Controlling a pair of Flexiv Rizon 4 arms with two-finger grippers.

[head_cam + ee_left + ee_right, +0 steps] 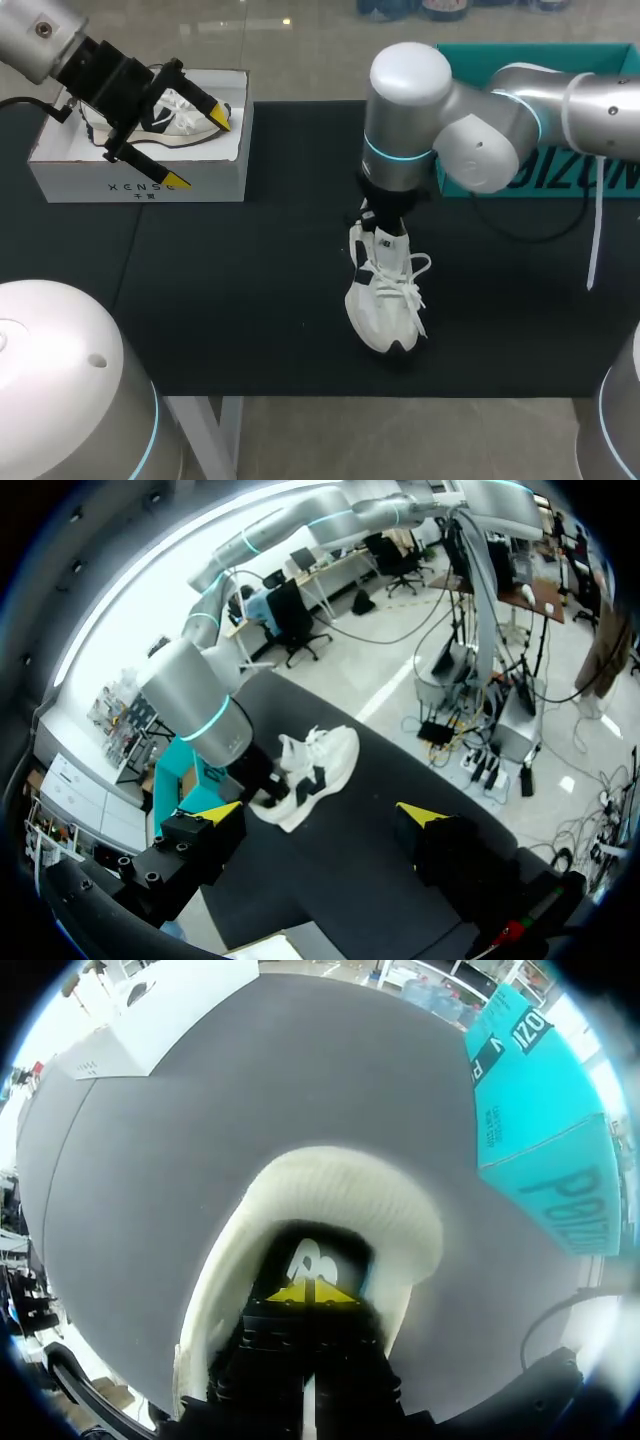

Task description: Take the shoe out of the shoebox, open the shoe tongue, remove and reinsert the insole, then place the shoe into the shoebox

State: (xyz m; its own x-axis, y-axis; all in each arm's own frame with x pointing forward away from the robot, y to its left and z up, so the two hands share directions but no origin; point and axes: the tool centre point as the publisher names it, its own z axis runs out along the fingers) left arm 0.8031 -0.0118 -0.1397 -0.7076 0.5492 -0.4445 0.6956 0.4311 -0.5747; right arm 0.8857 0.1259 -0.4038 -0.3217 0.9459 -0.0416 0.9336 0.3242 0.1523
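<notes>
Not much extra on our table here. The whole top is covered by a black mat (250, 300), plain and matte, running from the left edge to the right one. At the far right sits a teal box (575, 180), resting on the mat, with dark lettering on its sides. A thin black cable (520, 235) loops just in front of that box; we can't tell where it ends. Under the near edge, toward the left, a bit of the table's white frame (215, 425) shows.
</notes>
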